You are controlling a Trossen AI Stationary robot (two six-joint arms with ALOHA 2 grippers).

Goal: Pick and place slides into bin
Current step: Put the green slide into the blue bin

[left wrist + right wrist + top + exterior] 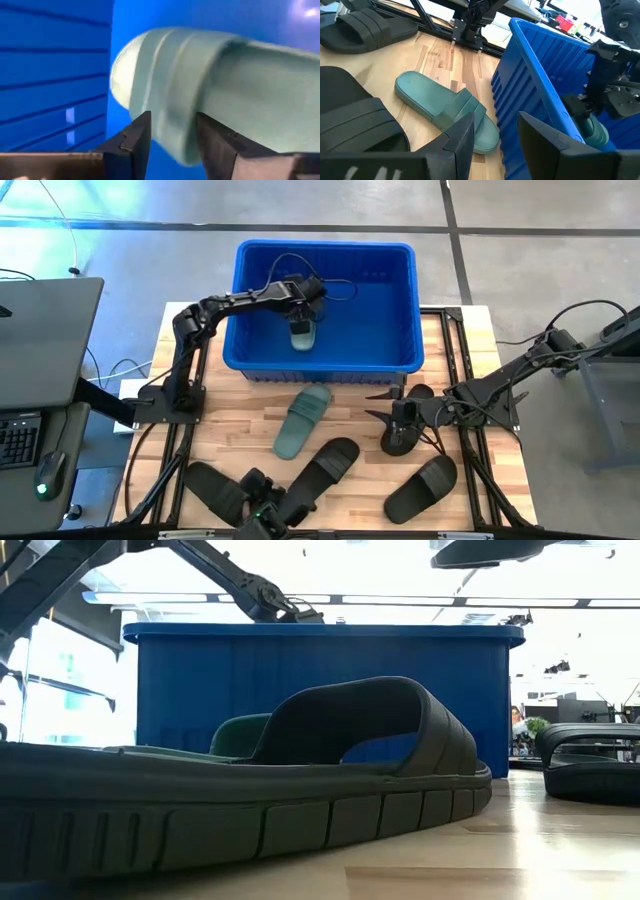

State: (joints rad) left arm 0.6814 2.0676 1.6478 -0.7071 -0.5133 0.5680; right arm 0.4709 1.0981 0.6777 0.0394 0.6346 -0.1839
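Note:
The blue bin [325,358] stands at the table's far middle. My left gripper [300,310] reaches down inside it and is opening to let go of a muted green slide [301,335], which also shows in the left wrist view [200,85]. The second green slide [303,418] lies sole down on the table before the bin. Several black slides [320,470] [425,488] [215,488] lie near the front edge. My right gripper [402,415] hangs open at the right, high above another black slide [398,440], and touches nothing. My left gripper holds its two fingers parted over the green slide, close to the slide's rounded end [122,75]. The fingers come from above, pointing down into the bin. The slide is below them inside the bin [597,131]. Whether it touches the bin floor, I cannot tell.
The bin's near wall [535,100] stands between my right gripper [495,130] and my left arm. Arm bases and black frame rails [170,405] flank the wooden table. A desk with a keyboard [20,440] stands beyond the left edge. Bare wood lies around the green slide.

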